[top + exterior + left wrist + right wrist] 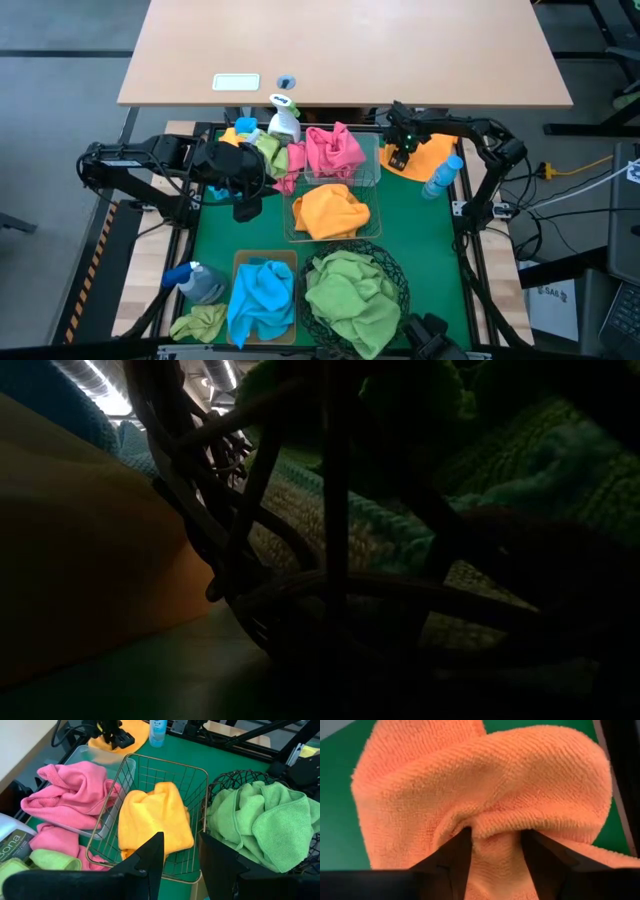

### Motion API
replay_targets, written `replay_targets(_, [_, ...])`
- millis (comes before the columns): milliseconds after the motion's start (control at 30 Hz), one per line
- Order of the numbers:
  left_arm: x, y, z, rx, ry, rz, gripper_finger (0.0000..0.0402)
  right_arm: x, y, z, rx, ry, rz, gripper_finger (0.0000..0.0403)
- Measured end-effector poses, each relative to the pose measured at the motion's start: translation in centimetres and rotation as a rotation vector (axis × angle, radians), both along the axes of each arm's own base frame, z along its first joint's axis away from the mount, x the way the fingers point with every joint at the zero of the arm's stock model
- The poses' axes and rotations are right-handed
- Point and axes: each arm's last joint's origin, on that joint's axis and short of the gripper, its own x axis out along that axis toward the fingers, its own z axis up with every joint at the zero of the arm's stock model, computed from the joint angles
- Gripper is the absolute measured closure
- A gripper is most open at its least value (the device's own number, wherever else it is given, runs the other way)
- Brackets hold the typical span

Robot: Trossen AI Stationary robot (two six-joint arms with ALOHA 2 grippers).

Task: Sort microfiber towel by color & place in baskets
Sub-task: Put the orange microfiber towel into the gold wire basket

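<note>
My right gripper (400,157) (496,832) is open, down on an orange towel (428,155) (485,785) at the table's far right corner. My left gripper (246,203) (181,840) hovers open and empty left of the wire basket (372,205) (150,765), which holds a yellow-orange towel (330,212) (155,815). Beyond that basket, a pink towel (335,148) (70,795) lies in the clear bin (80,752). In the tan bin (240,262) lies a blue towel (262,298). Green towels (352,292) (265,825) fill the round black mesh basket (395,268) (225,777). My right gripper comes at the orange towel from above, pointing down. Both fingertips (462,842) press into the cloth, and a fold of it (495,827) bunches up in the gap between them. The towel lies on the green mat.
A white spray bottle (283,120) stands by a heap of blue, orange, green and pink towels (255,145). A blue bottle (440,178) (157,732) is next to the orange towel. Near the left corner are a blue sprayer (197,283) and a loose green towel (200,322).
</note>
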Motion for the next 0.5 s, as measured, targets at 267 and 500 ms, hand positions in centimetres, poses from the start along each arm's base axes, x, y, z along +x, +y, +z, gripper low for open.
replay_targets(267, [0.0, 0.0, 0.0, 0.0, 0.0, 0.0, 0.0288, 0.1, 0.1, -0.1, 0.028, -0.023, -0.001, 0.0377])
replay_targets(500, [0.0, 0.0, 0.0, 0.0, 0.0, 0.0, 0.0288, 0.7, -0.6, 2.3, 0.036, -0.033, -0.027, 0.0376])
